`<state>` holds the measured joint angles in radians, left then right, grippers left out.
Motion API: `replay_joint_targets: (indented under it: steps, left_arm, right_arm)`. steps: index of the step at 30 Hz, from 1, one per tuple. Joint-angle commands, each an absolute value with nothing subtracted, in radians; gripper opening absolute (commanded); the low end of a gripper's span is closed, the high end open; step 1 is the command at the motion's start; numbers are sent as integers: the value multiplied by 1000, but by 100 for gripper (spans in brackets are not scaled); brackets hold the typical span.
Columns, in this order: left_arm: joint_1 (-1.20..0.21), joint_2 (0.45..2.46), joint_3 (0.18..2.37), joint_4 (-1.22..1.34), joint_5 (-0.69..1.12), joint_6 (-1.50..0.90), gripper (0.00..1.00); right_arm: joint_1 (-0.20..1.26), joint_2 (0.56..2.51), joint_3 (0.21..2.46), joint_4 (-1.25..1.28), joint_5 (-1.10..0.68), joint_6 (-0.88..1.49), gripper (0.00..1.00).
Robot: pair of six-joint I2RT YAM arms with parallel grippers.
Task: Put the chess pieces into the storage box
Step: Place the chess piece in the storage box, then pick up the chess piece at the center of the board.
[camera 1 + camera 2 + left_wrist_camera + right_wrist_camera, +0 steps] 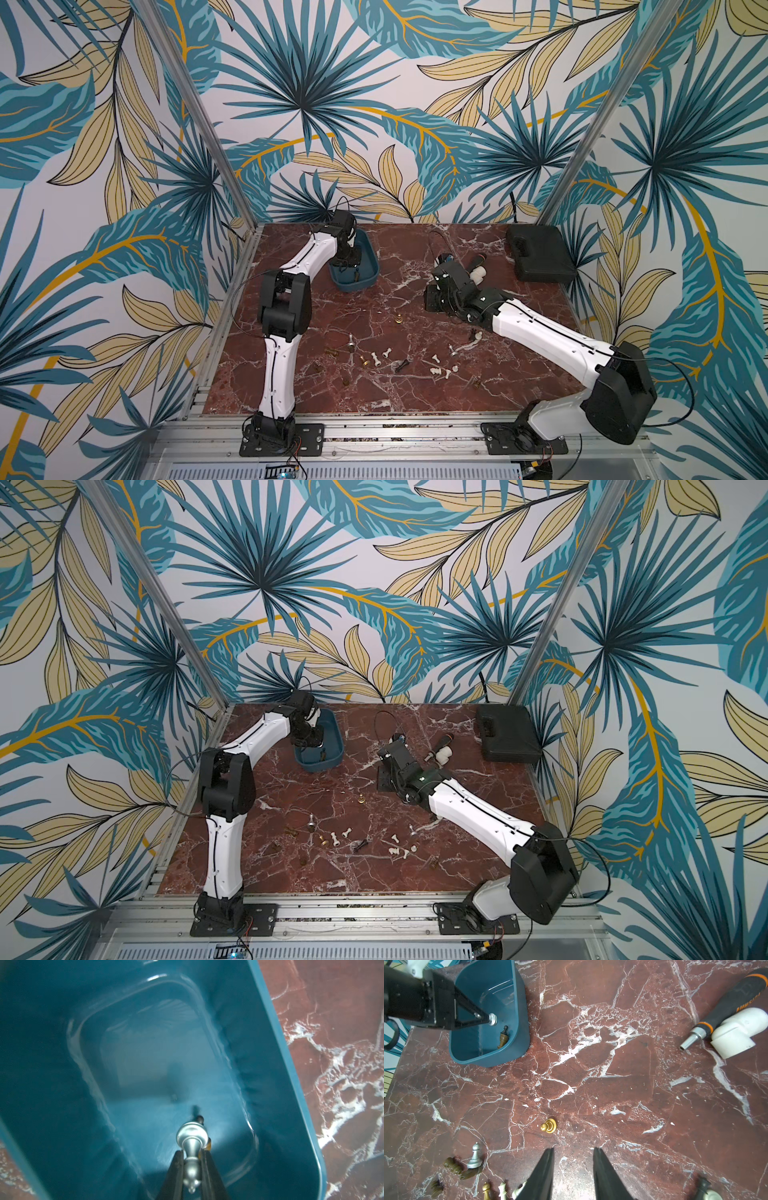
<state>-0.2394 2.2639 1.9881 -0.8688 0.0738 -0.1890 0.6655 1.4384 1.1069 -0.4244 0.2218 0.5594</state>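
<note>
The teal storage box (pixel 368 280) (pixel 521 1022) stands at the table's back left. My left gripper (pixel 192 1153) reaches down inside it, shut on a silver chess piece (pixel 192 1136) (pixel 492 1019) held well above the floor of the box. A dark brown piece (pixel 503 1036) lies against the box's wall. My right gripper (pixel 573 1150) hovers open over bare marble with nothing between its fingers. A gold pawn (pixel 548 1125) (pixel 398 320) stands just beyond its tips. Several more pieces, among them a white one (pixel 376 357) and a silver one (pixel 475 1156), are scattered across the front of the table.
A black-handled screwdriver (pixel 733 1001) and a white elbow fitting (pixel 741 1030) lie at the back, right of centre. A flat black case (pixel 540 257) sits in the back right corner. Aluminium rails (pixel 374 428) edge the table's front.
</note>
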Motion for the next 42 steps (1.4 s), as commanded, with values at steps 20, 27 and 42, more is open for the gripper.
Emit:
replay_joint_targets:
  steps: [20,27,42]
  left_arm:
    - [-314,1951,1853,-943,-92,-195,45]
    - [-377,1573,1352,-915,-67,-312,45]
    - [-458,1336,1025,-919,112,-432,45]
  right_arm:
    - [700,1486,1185,-497,174,528,39]
    - [742,1597,1244,-489,128,503,39]
    - [758,1763,1275,-492,95,543,42]
